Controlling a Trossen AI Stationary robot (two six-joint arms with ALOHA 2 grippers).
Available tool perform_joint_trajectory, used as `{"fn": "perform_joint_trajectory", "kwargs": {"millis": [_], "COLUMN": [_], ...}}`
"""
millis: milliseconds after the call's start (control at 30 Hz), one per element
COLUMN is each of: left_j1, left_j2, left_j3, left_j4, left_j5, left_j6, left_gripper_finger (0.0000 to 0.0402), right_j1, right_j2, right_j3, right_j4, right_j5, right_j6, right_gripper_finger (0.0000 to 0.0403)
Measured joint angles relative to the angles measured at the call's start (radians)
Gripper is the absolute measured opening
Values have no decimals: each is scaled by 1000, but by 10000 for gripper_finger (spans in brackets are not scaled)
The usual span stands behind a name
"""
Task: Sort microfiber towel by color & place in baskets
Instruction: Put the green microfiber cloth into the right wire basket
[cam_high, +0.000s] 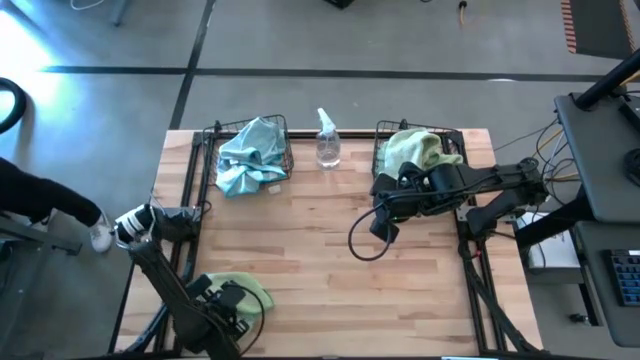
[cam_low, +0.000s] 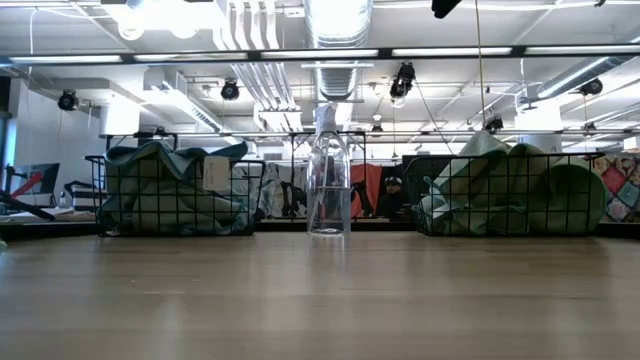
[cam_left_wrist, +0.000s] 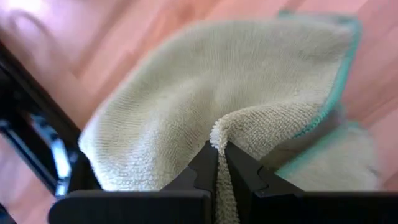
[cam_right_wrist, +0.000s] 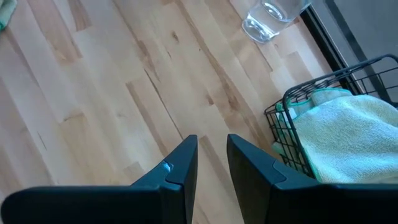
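Left claw (cam_left_wrist: 217, 163) clenched on a raised fold of the yellow-green towel (cam_left_wrist: 236, 99), pinched for lifting off the counter (cam_high: 330, 240). Right claw (cam_right_wrist: 212, 163), empty and parted, waits beside the matching basket (cam_right_wrist: 292, 134).

Wooden table (cam_high: 320, 260) and its load

Seen from above, one black wire basket (cam_high: 283, 140) of blue cloths sits at 11 o'clock, another basket (cam_high: 381, 150) of yellow-green cloths at 1 o'clock, a clear spray bottle (cam_high: 327, 143) at 12 between them, and a yellow-green towel (cam_high: 256, 288) at 7 o'clock.
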Motion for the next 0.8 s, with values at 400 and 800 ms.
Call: {"fn": "perform_joint_trajectory", "kwargs": {"millis": [400, 800], "left_j1": [11, 46], "left_j2": [-22, -21], "left_j3": [340, 619], "left_j4": [-177, -175], "left_j5": [-335, -525], "left_j6": [147, 526], "left_gripper_finger": [1, 1], "right_j1": [0, 0], "right_j2": [0, 0], "right_j3": [0, 0], "right_j4": [1, 2], "right_j5": [2, 27], "right_j6": [-36, -40], "right_gripper_finger": [82, 82]}}
